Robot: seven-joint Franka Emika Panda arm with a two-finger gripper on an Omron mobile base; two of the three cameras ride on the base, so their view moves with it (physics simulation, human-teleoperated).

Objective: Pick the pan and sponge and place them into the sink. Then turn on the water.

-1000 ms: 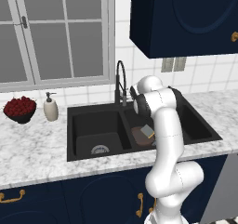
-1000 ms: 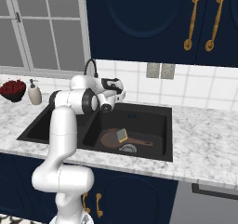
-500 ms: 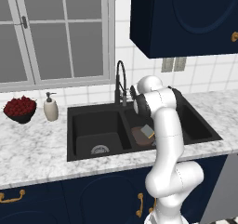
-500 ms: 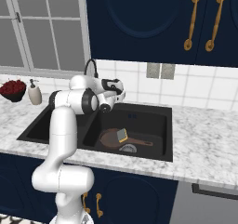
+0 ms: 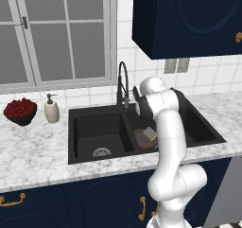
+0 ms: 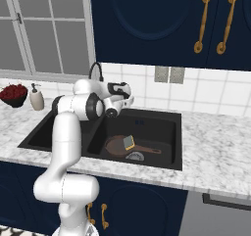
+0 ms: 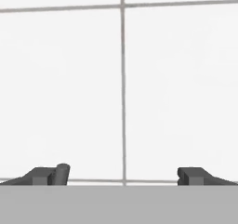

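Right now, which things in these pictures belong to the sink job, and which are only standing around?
Belonging to the job:
- pan, lying in the sink's right basin
- sponge, resting on the pan
- sink
- faucet, no water seen running
- pincer, open, facing the wall tiles

Only standing around:
- bowl of red fruit
- soap dispenser

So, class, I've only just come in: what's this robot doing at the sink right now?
The pan already lies in the right basin of the black sink, with the sponge resting on it. The arm's gripper is open and empty, raised above the basin and facing the white wall tiles beside the faucet. No water shows at the faucet, so turning it on looks like what remains.
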